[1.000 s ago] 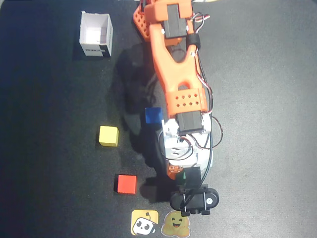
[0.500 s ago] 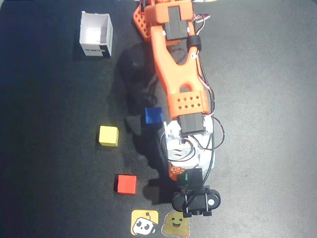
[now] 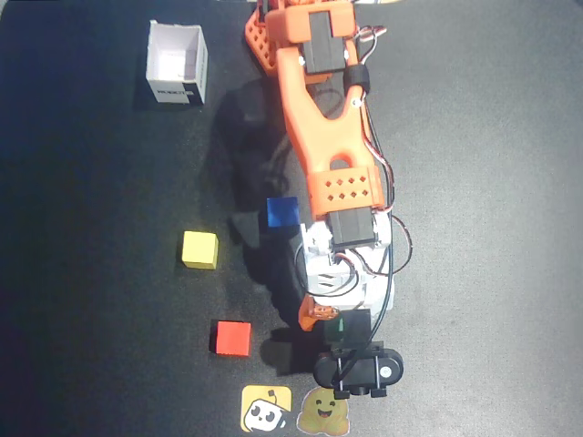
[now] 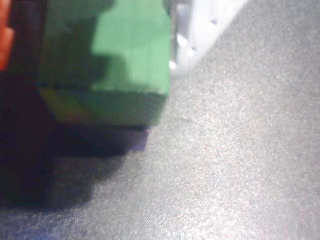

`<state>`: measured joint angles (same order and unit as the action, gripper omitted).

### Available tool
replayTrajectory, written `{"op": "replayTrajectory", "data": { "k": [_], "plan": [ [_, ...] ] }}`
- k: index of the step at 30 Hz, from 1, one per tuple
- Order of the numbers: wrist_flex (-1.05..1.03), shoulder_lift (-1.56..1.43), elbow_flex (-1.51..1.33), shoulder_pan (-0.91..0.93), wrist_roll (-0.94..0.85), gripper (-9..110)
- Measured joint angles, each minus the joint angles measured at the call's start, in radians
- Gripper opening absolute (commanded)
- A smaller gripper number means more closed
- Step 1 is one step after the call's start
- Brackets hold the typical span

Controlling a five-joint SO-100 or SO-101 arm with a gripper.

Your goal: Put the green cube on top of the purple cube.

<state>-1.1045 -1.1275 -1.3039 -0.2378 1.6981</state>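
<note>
In the wrist view the green cube (image 4: 132,55) fills the upper left and rests on the dark purple cube (image 4: 137,139), of which only a shadowed sliver shows beneath it. My gripper (image 4: 95,40) straddles the green cube. The white fixed finger (image 4: 192,30) lies against its right side, and the orange finger (image 4: 3,40) stands off to the left with a dark gap between. In the overhead view the gripper (image 3: 328,319) is near the front of the mat, a green sliver (image 3: 340,324) shows beside it, and the purple cube is hidden under the arm.
On the black mat (image 3: 91,319) in the overhead view lie a blue cube (image 3: 281,212), a yellow cube (image 3: 199,248) and a red cube (image 3: 231,338). A white open box (image 3: 177,64) stands at the back left. Two stickers (image 3: 293,410) sit at the front edge.
</note>
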Motion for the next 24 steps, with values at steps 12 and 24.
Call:
{"op": "replayTrajectory", "data": {
  "k": [12,24],
  "plan": [
    [0.000,-0.009,0.000,-0.011,0.023,27],
    [0.003,-0.281,-0.138,-0.014,0.023,20]
  ]
}}
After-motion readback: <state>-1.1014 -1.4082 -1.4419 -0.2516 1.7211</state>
